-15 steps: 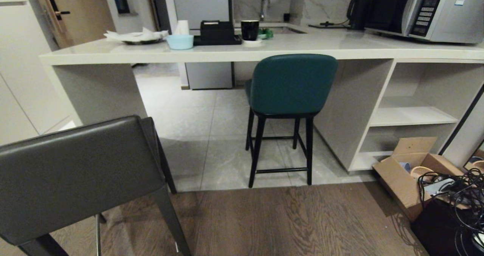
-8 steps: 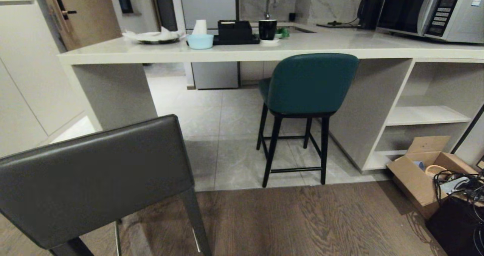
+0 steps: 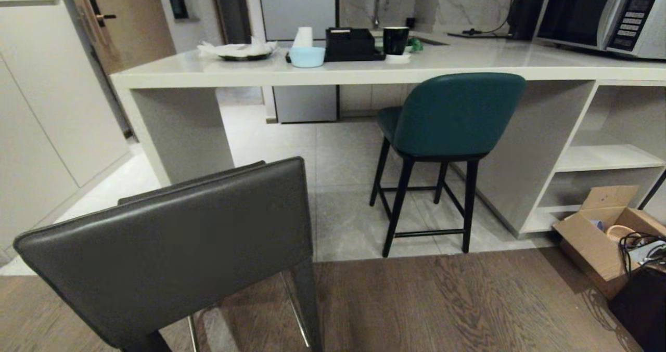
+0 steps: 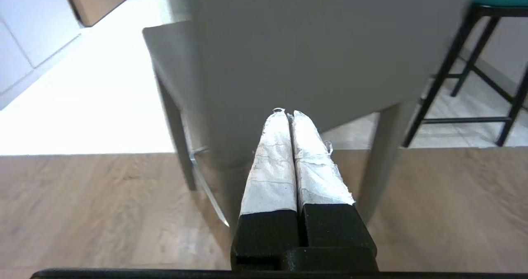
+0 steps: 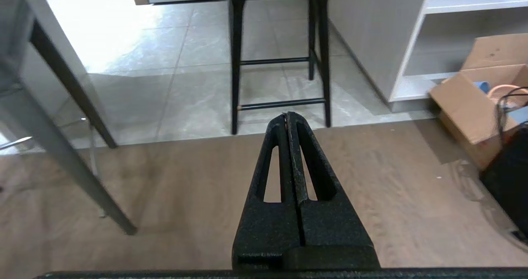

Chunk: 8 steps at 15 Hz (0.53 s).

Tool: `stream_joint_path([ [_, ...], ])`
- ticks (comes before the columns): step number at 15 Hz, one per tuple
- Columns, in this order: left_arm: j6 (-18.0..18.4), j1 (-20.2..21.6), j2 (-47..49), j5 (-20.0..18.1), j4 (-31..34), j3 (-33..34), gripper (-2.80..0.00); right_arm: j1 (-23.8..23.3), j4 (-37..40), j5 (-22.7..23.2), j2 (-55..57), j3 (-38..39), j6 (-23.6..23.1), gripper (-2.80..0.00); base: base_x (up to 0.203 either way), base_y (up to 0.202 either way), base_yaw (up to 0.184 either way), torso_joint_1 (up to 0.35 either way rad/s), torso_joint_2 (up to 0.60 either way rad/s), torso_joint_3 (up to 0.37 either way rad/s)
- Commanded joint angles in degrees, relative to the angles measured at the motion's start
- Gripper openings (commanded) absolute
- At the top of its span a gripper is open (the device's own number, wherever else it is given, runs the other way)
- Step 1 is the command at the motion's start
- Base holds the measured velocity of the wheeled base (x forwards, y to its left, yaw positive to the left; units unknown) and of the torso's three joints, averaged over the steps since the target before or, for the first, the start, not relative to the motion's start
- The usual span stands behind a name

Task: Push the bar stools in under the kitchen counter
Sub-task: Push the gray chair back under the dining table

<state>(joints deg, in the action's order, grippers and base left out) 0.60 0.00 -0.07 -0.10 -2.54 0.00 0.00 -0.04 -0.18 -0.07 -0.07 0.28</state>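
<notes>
The long white kitchen counter (image 3: 468, 63) is running across the room, with a big open gap under it and white shelves (image 3: 603, 157) at its right end. The teal stool (image 3: 458, 115) is standing at the right side of that gap, its seat partly under the slab but its back sticking out past the edge. The grey stool (image 3: 171, 253) is standing well away from the counter, out on the wood floor (image 3: 442, 305), close in front of the robot and turned a little to one side.

The left gripper (image 4: 287, 113) is pointing at the grey stool's back, very near it — I cannot tell if it is touching. Its white-wrapped fingers (image 4: 272, 155) are pressed tightly together, gripping nothing. The right gripper (image 5: 287, 116) is hanging over the wood floor, aimed toward the teal stool's black legs, and its fingers are closed and empty too.

The grey stool probably comes first. A good push is low and in the middle of its back, slow and straight, so it is sliding and not tipping. It should be turned square to the gap and kept away from the counter's left panel (image 3: 182, 133) — and from the teal stool.
</notes>
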Motion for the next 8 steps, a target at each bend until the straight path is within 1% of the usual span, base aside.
stream_joint_path([
  [1,0.02,0.0,0.07,0.01,-0.01,1.13,-2.8,0.0,-0.05,0.01,0.07,-0.01,0.07,-2.8,0.0,0.194,-0.004,0.0,0.0,0.006],
  [8,0.02,0.0,0.07,0.01,-0.01,1.05,-2.8,0.0,-0.05,0.01,0.07,-0.01,0.07,-2.8,0.0,0.196,-0.002,0.003,0.0,0.003],
])
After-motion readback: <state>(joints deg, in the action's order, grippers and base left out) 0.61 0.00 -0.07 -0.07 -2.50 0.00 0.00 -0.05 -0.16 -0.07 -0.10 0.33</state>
